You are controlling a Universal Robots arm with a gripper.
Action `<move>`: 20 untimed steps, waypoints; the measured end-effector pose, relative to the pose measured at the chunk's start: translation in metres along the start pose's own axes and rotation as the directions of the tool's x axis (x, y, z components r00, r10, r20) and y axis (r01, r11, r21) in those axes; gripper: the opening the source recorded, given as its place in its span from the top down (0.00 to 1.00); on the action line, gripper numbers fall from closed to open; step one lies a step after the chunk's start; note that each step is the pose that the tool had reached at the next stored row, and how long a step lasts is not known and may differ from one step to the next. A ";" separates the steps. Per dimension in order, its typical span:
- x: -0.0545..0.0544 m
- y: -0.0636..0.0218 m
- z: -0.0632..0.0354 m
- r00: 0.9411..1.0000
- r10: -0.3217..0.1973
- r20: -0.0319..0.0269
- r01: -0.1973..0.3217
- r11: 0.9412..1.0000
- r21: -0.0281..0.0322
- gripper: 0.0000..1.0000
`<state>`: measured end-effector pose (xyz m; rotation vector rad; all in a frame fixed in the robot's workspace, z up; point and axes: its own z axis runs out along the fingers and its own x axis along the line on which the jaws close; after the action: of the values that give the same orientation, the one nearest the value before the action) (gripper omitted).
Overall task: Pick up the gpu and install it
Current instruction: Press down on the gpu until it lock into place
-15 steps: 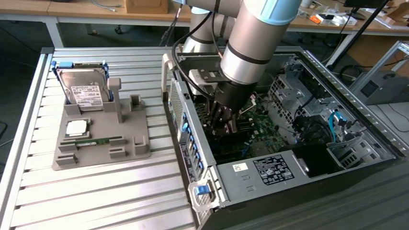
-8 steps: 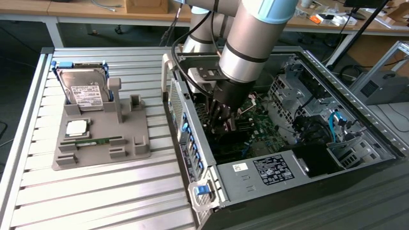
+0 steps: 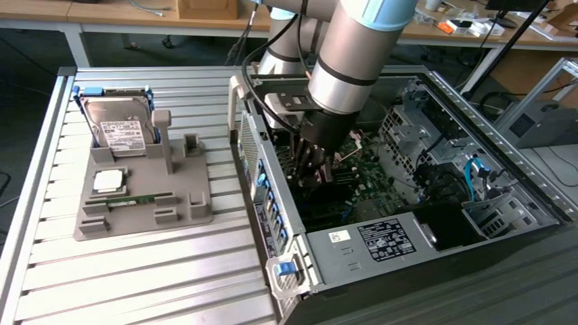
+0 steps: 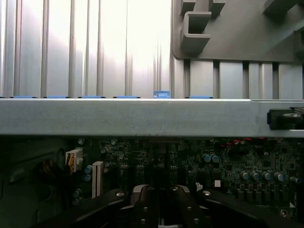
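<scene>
The computer case (image 3: 505,169) stood open on top, giving free access downward. Its metal side wall (image 4: 142,116) blocked entry from the exterior view's left, and the drive cage (image 3: 407,128) crowded the far right.

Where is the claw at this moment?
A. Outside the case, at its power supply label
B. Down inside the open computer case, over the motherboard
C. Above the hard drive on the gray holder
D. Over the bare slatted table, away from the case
B: in the exterior view the claw reaches down inside the open case, just over the green motherboard, while the hard drive stands apart on its holder.
</scene>
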<state>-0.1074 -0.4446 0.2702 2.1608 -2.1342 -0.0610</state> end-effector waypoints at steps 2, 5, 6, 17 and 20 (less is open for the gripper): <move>0.000 0.0000 0.0000 1.000 0.000 0.000 0.000 1.000 0.000 0.89; 0.000 0.0001 0.0001 1.000 0.000 0.000 0.000 1.000 0.000 0.89; 0.001 0.0001 0.0002 1.000 0.000 0.001 0.000 1.000 0.000 0.89; 0.002 0.0009 -0.0139 1.000 0.000 0.002 0.000 1.000 0.000 0.89; 0.001 0.0009 -0.0139 1.000 0.000 0.003 0.000 1.000 0.000 0.89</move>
<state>-0.1068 -0.4447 0.2842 2.1625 -2.1357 -0.0640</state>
